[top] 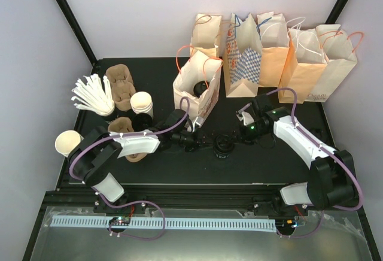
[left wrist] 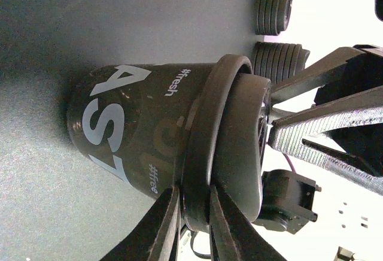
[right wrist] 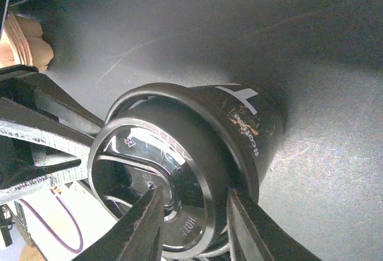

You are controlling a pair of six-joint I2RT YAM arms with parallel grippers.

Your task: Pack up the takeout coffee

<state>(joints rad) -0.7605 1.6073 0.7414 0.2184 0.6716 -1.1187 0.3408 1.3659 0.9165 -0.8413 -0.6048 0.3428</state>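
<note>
Black table (top: 239, 168). Paper bags (top: 272, 51) stand along its back edge, upper right, with one open bag (top: 190, 88) nearer centre. Upper left: pulp carriers (top: 119, 84), white sticks (top: 93, 96), stacked cream cups (top: 142, 102); a dark lidded cup (top: 222, 144) stands at centre.

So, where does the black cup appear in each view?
Top external: cup near centre, between left gripper and right gripper.
Left wrist: cup fills the centre, lid rightward.
Right wrist: cup central, lid lower left.
Shared landmark: the black lid, both grippers pinching its rim.
</note>
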